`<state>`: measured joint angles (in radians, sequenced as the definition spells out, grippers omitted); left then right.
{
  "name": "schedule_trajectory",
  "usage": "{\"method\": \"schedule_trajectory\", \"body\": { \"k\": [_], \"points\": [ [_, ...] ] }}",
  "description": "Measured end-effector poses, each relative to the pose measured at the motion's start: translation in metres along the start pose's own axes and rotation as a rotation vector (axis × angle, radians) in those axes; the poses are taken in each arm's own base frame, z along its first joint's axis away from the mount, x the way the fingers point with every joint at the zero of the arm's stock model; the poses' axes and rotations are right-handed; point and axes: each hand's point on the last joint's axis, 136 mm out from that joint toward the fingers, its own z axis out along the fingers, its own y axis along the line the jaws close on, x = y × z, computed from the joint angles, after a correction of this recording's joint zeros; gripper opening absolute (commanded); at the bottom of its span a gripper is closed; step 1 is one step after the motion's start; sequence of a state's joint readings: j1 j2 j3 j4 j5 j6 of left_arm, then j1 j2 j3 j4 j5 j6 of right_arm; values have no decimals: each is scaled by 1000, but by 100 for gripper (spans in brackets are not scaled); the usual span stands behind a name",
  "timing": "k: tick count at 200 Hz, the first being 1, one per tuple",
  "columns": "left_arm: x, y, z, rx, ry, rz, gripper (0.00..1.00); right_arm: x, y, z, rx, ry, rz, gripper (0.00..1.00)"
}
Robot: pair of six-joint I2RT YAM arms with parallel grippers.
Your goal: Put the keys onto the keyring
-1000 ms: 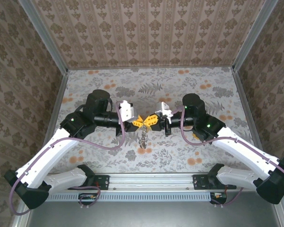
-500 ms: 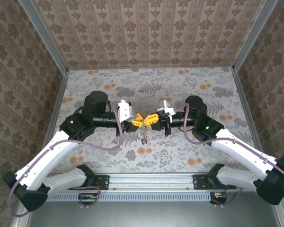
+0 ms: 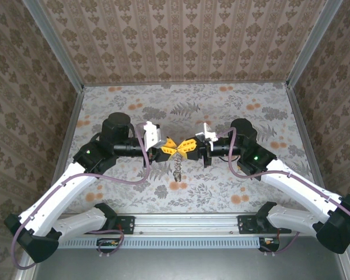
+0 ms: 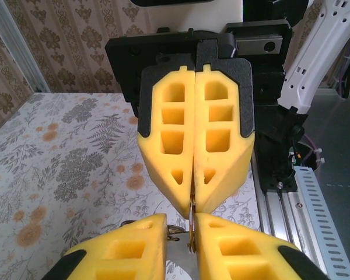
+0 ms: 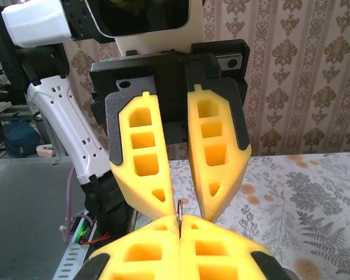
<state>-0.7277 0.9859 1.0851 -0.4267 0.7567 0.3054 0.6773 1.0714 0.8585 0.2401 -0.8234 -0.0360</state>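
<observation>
Meeting slightly farther back than before, right claw (image 3: 189,146) clamps the keyring (image 3: 178,168); left claw (image 3: 170,147) stands narrowly parted.

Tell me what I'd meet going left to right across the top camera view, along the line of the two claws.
Left arm's black wrist motor, left white camera block, yellow left claw, grey chain-like keyring hanging below the tips, yellow right claw, right white camera block, right arm's black wrist motor.
</observation>
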Motion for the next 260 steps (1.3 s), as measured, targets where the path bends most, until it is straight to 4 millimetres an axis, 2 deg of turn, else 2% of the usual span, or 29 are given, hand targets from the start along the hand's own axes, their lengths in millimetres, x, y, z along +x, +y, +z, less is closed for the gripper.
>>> {"method": "schedule_trajectory", "body": {
  "k": [83, 152, 211, 232, 249, 260],
  "points": [
    [4, -1, -1, 12, -16, -28, 20, -10, -1, -1, -1, -37, -9, 0],
    [-4, -2, -2, 31, -57, -35, 18, -12, 1, -1, -13, -46, -14, 0],
    [-4, -5, -2, 50, -71, -53, 0, -8, 0, -2, -11, -41, -8, 0],
    [-4, -5, -2, 50, -72, -53, 0, -8, 0, -2, -11, -41, -8, 0],
    [-4, -4, -2, 47, -72, -50, 0, -8, 0, -2, -8, -41, -6, 27],
    [-3, -3, -2, 40, -67, -40, 0, -7, -1, -2, -1, -39, -2, 37]
  ]
}}
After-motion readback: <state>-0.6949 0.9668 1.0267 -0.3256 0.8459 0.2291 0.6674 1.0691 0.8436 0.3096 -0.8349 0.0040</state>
